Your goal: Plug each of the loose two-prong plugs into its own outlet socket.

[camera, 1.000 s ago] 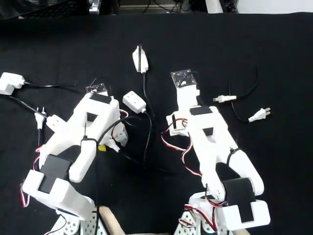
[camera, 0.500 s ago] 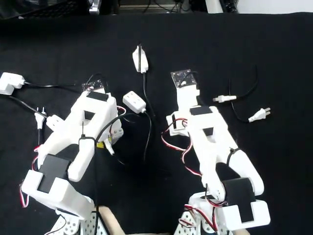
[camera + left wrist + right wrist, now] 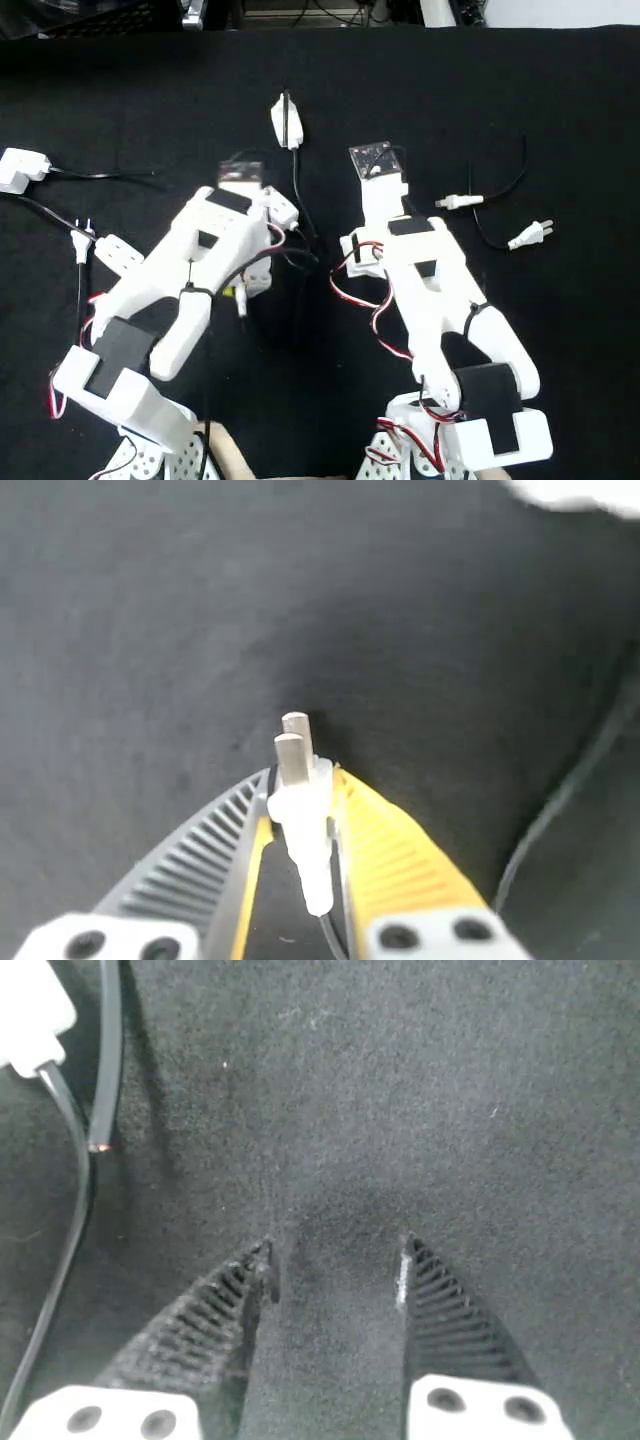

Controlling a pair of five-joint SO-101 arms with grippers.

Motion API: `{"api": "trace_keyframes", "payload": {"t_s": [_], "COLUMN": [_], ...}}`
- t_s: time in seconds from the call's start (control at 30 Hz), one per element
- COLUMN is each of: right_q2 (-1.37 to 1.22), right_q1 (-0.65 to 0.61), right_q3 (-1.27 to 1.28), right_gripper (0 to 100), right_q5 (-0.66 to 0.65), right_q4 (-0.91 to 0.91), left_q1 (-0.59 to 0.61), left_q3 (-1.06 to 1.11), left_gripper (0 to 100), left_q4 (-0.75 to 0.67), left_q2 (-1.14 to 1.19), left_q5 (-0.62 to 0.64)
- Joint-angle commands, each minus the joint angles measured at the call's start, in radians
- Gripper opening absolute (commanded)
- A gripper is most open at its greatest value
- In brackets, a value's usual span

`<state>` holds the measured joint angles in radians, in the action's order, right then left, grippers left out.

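My left gripper [image 3: 300, 780] is shut on a white two-prong plug [image 3: 302, 820], whose prongs [image 3: 291, 748] stick out past the fingertips above the black cloth. In the high view this gripper [image 3: 242, 176] sits beside a white outlet socket [image 3: 283, 208], which the arm partly covers. A white corner of a socket [image 3: 580, 492] shows in the left wrist view. My right gripper [image 3: 335, 1260] is open over bare cloth, near the table's middle [image 3: 375, 160]. Two loose plugs [image 3: 459, 201] [image 3: 530, 235] lie to the right, and another plug [image 3: 82, 242] lies at the left.
More white sockets lie at the far left [image 3: 22, 168], the upper centre [image 3: 287, 122] and by the left arm [image 3: 118, 252]. Black cables [image 3: 298, 190] trail between them. A socket corner [image 3: 25, 1010] and a cable [image 3: 70, 1200] show in the right wrist view.
My left arm has turned its gripper a little and closed it on the plug, ending beside the middle socket and partly covering it. The right arm has not moved.
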<state>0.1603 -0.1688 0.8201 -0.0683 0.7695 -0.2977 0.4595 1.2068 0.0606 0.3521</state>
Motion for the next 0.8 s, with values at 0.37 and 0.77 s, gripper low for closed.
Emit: {"api": "trace_keyframes", "payload": {"t_s": [0.37, 0.77], "right_q2": [0.102, 0.404], "right_q1": [0.272, 0.206], "right_q3": [-0.084, 0.067], "right_gripper": [19.0, 6.7], "right_q5": [0.1, 0.072], "right_q4": [-0.005, -0.018], "left_q1": [0.053, -0.2], "left_q3": [0.208, 0.601], "left_gripper": [3, 3], "left_q4": [-0.338, -0.557], "left_q2": [-0.399, -0.801], "left_q5": [-0.463, -0.801]}}
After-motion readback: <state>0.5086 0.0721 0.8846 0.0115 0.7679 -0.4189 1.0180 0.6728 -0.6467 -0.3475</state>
